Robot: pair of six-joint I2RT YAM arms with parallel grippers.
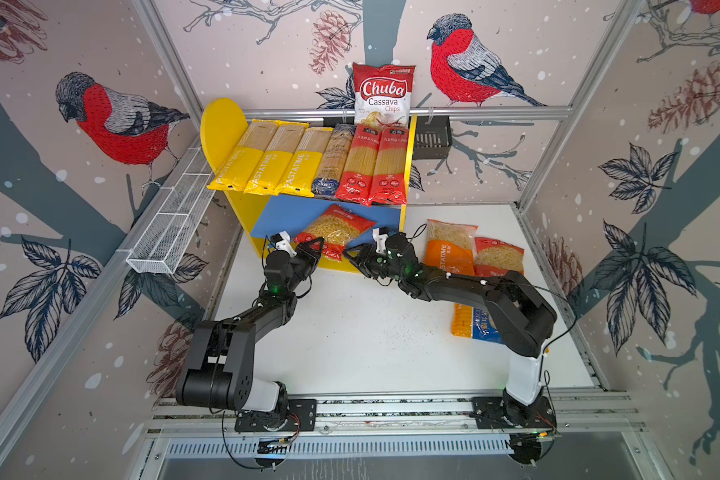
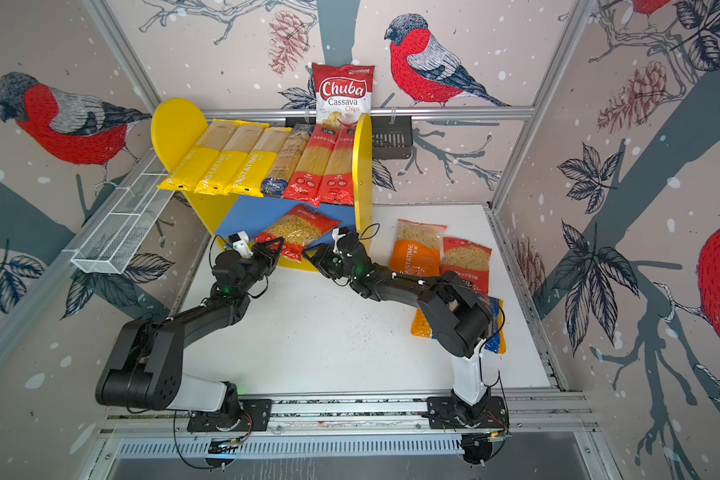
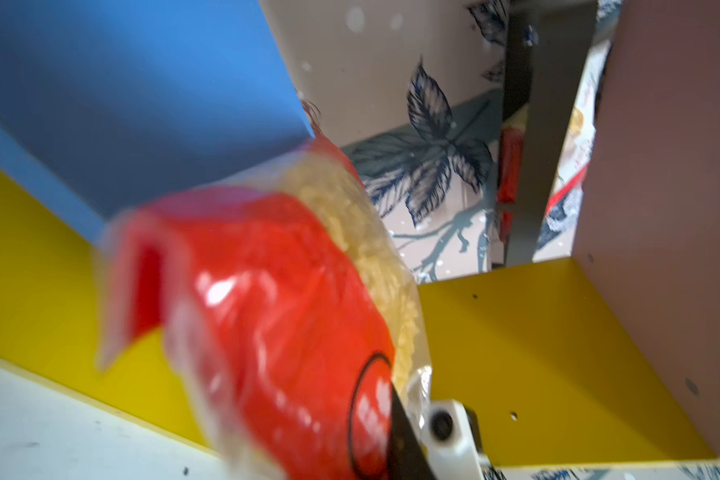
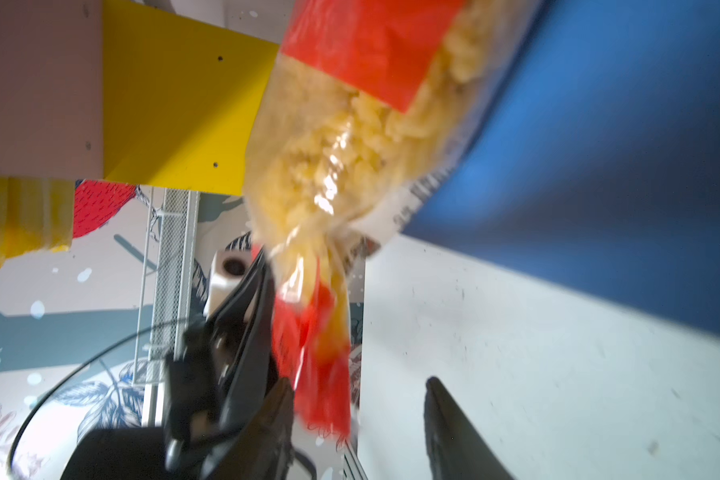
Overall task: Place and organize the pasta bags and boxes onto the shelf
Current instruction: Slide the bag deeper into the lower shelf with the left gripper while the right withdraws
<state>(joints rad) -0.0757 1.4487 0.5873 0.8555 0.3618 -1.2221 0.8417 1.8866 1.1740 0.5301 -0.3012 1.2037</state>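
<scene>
The shelf [image 1: 221, 120] carries six long packs on top: three yellow packs [image 1: 267, 158] reading "PASTATIME", a blue-labelled pack [image 1: 333, 162] and two red packs [image 1: 375, 162]. The left gripper [image 1: 317, 244] pinches a red macaroni bag [image 1: 335, 226] at the lower board's front edge, and the right gripper [image 1: 348, 251] gapes beside it. Three remain near the right edge of the tabletop [image 1: 350, 332]: an orange bag [image 1: 449, 253], also "PASTATIME", a red bag [image 1: 500, 257] and a blue-orange bag [image 1: 464, 326].

Black left arm [image 1: 250, 318] and right arm [image 1: 454, 286] stretch forward; left gripper [image 1: 314, 246] jaws are pinched together, right gripper [image 1: 352, 259] jaws stand parted.

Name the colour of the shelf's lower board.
Lower board: blue, clearest in a top view.
</scene>
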